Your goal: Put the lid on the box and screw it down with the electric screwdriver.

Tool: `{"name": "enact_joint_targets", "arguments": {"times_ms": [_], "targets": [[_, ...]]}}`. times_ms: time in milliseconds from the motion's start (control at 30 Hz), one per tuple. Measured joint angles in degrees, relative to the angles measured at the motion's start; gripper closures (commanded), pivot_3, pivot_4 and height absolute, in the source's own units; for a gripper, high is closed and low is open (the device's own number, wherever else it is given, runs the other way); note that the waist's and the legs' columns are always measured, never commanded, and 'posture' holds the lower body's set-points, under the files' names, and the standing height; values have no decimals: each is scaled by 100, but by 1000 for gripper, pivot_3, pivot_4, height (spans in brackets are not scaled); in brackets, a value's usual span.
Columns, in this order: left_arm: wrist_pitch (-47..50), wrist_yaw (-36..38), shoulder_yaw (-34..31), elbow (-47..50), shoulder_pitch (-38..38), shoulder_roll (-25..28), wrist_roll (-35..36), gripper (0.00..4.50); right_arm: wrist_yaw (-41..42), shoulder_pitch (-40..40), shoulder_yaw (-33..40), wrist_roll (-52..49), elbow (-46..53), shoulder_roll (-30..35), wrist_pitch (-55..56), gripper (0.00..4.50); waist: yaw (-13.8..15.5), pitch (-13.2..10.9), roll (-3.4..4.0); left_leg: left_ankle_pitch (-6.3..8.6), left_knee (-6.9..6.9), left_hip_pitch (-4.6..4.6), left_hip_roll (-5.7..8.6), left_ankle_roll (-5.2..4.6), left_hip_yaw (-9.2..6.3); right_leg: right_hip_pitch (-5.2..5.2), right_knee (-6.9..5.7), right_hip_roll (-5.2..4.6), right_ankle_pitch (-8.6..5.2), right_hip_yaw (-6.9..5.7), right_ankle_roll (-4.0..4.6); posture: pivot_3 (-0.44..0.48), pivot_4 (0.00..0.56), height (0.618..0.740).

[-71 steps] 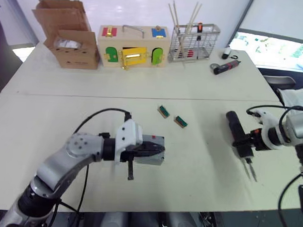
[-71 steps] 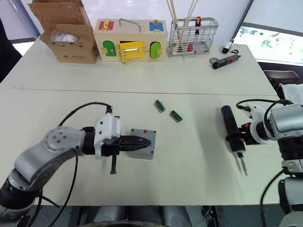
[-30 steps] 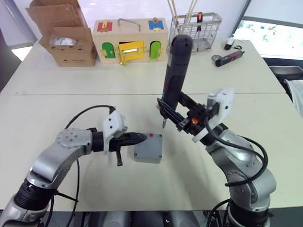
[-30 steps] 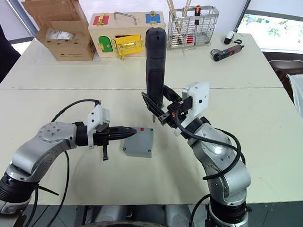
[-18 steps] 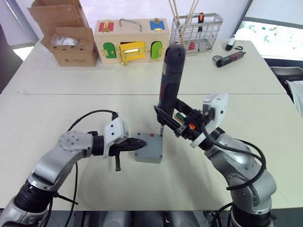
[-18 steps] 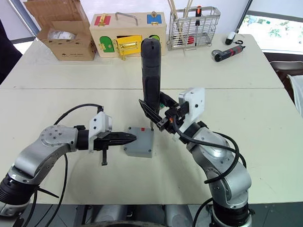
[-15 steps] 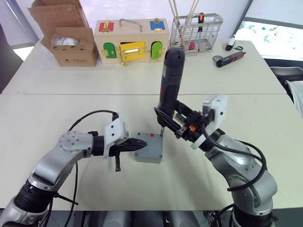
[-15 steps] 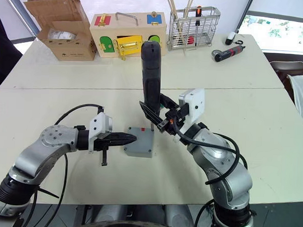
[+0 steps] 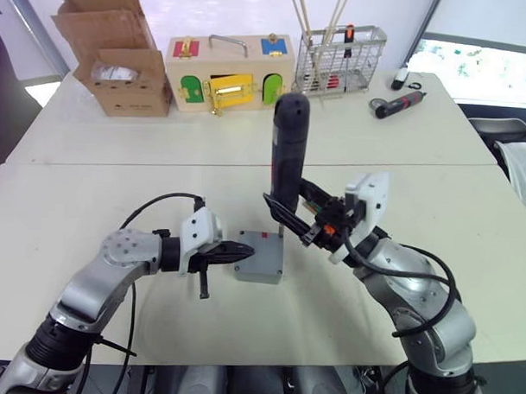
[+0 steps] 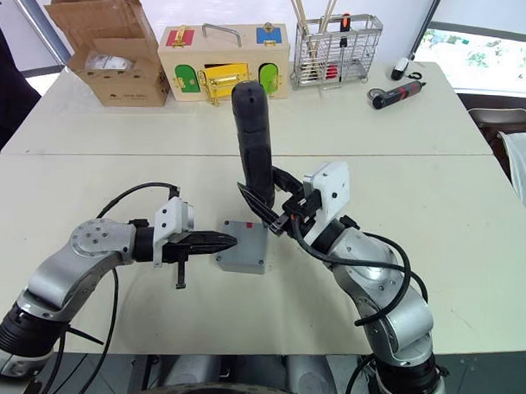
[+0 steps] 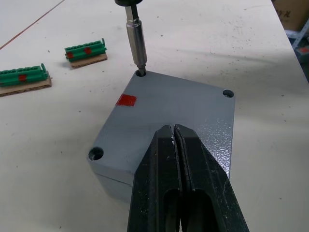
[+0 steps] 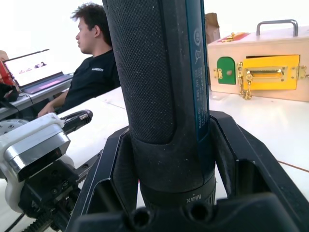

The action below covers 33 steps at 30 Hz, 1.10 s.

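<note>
The left gripper (image 9: pixel 244 251) is clenched, its smooth black fingers (image 11: pixel 178 159) pressed together with tips resting on the lid (image 11: pixel 164 116) at centre frame. The lid, a flat speckled grey plastic plate with rounded corners, recessed screw holes and a small red mark, sits squarely on the box (image 11: pixel 108 179), a matching grey enclosure on the matte cream table (image 9: pixel 90 200). The right gripper (image 9: pixel 288 219) grasps the electric screwdriver (image 9: pixel 286 155), a black cylinder with stippled grip, standing nearly upright; its ribbed metal bit (image 11: pixel 136 46) is seated in one corner hole. Two green ridged terminal blocks (image 11: pixel 86 48) lie beyond. At upper frame stand a cardboard carton (image 9: pixel 121 58), a wooden latch box (image 9: pixel 229 62) and a wire basket (image 9: pixel 342 48).
</note>
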State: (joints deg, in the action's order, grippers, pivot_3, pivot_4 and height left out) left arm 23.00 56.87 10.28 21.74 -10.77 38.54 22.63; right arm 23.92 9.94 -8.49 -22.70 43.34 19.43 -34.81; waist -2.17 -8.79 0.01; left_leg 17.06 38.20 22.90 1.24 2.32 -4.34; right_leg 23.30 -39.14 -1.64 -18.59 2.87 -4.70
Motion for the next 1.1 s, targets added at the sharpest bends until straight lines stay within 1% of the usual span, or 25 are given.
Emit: {"name": "enact_joint_targets", "arguments": {"times_ms": [100,267,467,600,767,967,1100], "targets": [[-76,12,4,-31,52,5,-75,4500,203,-138,-64,29,-43,160,203,2609,0,6,-5,11,-12,-63,-2,-18,-2,-64,17,2,-2,-1,1,0,150,740],[-157,49,3,-28,161,65,-89,4500,330,-306,26,10,-346,183,611,2609,23,17,-7,13,-13,-98,-4,-20,-6,-111,40,3,-4,-3,1,0,150,740],[-205,62,5,-36,175,89,-106,4500,332,-351,-77,153,-414,181,793,2609,60,27,-17,13,-16,-115,-4,-20,-7,-129,47,3,-4,-2,1,0,150,740],[-221,74,25,-75,172,87,-161,4500,215,-347,-160,248,-475,136,807,2609,112,29,-15,17,-29,-163,-6,-25,-13,-188,83,4,-4,-7,1,0,150,740],[-183,97,68,-88,99,80,-203,4500,179,-344,-199,306,-489,135,807,2609,147,44,-24,19,-29,-162,-5,-29,-18,-198,98,0,-4,-14,1,0,150,740],[249,-1,199,96,-103,60,-194,4500,172,-387,-194,307,-491,125,829,2609,144,54,-28,22,-29,-161,-5,-33,-20,-200,103,-1,-4,-16,1,0,150,740],[370,-15,202,127,-132,60,-193,4500,172,-427,-191,306,-493,123,890,2609,144,55,-27,23,-29,-161,-5,-35,-21,-199,103,-1,-4,-16,1,0,150,740]]}}
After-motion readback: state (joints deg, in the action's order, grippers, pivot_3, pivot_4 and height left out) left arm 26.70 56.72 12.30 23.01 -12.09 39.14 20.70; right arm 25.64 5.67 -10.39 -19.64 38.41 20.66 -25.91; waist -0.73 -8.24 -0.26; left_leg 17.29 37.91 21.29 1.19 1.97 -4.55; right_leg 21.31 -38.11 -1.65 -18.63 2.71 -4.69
